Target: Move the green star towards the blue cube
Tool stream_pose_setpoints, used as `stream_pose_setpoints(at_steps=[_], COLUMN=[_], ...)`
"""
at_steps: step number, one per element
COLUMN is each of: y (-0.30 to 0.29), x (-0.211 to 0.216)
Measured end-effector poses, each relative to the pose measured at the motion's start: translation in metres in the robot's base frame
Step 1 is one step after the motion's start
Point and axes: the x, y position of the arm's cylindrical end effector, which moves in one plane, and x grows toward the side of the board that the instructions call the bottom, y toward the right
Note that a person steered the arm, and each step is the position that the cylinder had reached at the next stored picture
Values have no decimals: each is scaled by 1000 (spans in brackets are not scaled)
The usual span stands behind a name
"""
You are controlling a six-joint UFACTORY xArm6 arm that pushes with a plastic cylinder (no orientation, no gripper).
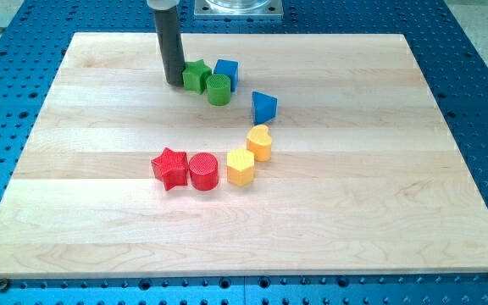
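The green star (196,75) lies near the view's top, left of centre on the wooden board (100,169). The blue cube (226,72) sits just to its right, almost touching it. A green cylinder (219,89) rests against the star's lower right side. My tip (174,82) is down on the board directly left of the green star, touching or nearly touching it.
A blue triangular block (263,107) lies right of the group. Lower down, a yellow heart (259,142), a yellow hexagon (240,167), a red cylinder (203,171) and a red star (170,168) form an arc near the board's middle.
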Motion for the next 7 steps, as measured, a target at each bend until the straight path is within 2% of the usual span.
stream_pose_setpoints(at_steps=[2, 3, 6, 7], y=[33, -6, 0, 21], x=[-45, -41, 91, 80])
